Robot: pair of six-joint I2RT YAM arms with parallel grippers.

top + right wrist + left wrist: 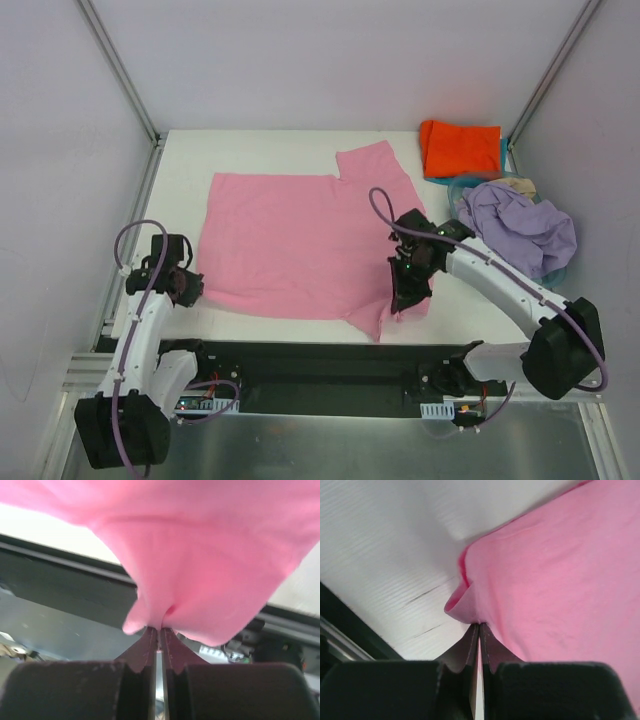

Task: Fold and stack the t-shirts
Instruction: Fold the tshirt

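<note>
On table (250, 150), pink t-shirt (290, 240) lengthwise left-right, sleeves rightward; left fingers (466, 652), right fingers (146, 650) both pinching it.

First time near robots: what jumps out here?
The big pink t-shirt lies spread flat mid-table, with the left gripper and right gripper each pinching its near edge. Toward the far right corner lie a folded orange-red shirt and a crumpled lavender shirt.

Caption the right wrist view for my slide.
Right claw shut on a bunched fold of the soft pink cloth t-shirt.
</note>
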